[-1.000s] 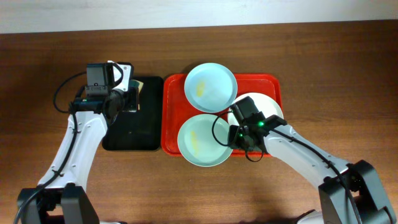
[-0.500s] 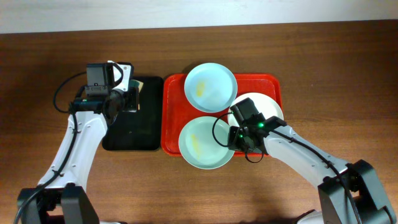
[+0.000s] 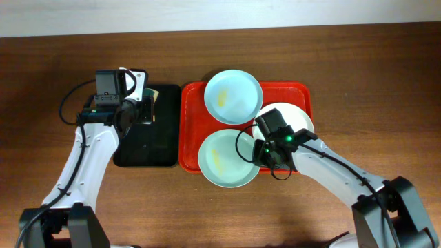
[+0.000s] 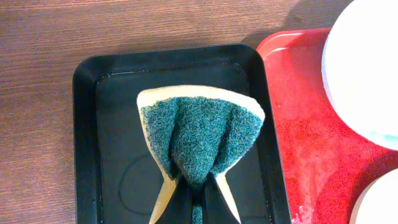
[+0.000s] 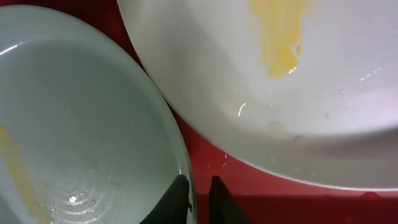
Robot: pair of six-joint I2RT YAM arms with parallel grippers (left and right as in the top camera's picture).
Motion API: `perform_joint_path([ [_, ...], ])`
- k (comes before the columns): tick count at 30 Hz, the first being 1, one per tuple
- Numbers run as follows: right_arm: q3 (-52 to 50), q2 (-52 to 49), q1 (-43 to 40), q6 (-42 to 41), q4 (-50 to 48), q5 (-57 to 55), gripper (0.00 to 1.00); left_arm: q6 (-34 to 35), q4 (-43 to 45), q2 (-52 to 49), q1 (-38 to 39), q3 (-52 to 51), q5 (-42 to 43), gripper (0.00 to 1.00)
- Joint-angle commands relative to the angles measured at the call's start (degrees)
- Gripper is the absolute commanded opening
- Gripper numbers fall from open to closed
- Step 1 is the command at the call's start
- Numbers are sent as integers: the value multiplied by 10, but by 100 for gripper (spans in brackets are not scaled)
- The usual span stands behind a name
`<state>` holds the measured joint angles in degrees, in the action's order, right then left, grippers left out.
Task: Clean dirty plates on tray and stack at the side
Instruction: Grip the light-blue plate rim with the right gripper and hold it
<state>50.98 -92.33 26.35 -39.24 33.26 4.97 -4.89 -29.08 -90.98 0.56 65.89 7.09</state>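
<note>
I take the large red rectangular plastic tray (image 3: pixel 189 120) as my reference for everything here. My right gripper (image 5: pixel 198 188) is pinched on the right-hand rim of a round, shallow, pale mint-blue plate (image 3: pixel 222 158) that lies at the tray's near edge and overhangs it on the robot's side. One finger is inside the rim and one outside. On so shallow a dish the lip is the only purchase thin fingers get, and I judge the grip is there to steady or tilt the plate for scrubbing. It carries a yellowish smear, so it is not clean yet. Just beside that grip, at the tray's right end, lies a round white plate (image 3: pixel 300 116) with its own yellow smear. A second mint-blue plate (image 3: pixel 233 96), also smeared, sits at the tray's far edge and pokes past the rim. Immediately left of the tray is a narrow black plastic tray (image 4: pixel 87 124). Over it my left gripper (image 4: pixel 198 190) is clenched on a yellow sponge with a green scouring face (image 4: pixel 199 134), folding it so the green side bulges outward, ready, I think, to meet the dirt. I cannot tell whether the sponge touches the black tray. No plate is stacked beside the red tray yet.
</note>
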Motion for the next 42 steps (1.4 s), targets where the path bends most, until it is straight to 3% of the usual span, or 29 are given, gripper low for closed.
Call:
perform_joint_path([
  [1,-6,-14,3,-7,-1,-1,4,6,3,-2,0,-2,7,0],
  [17,-6,-14,3,-63,-37,-12,4,6,3,-2,0,-2,7,0],
  [37,-6,-18,3,-63,-46,-18,4,6,2,-2,0,-2,7,0],
  [42,-6,-18,3,-63,-46,-18,4,43,-7,-2,0,-2,7,0],
])
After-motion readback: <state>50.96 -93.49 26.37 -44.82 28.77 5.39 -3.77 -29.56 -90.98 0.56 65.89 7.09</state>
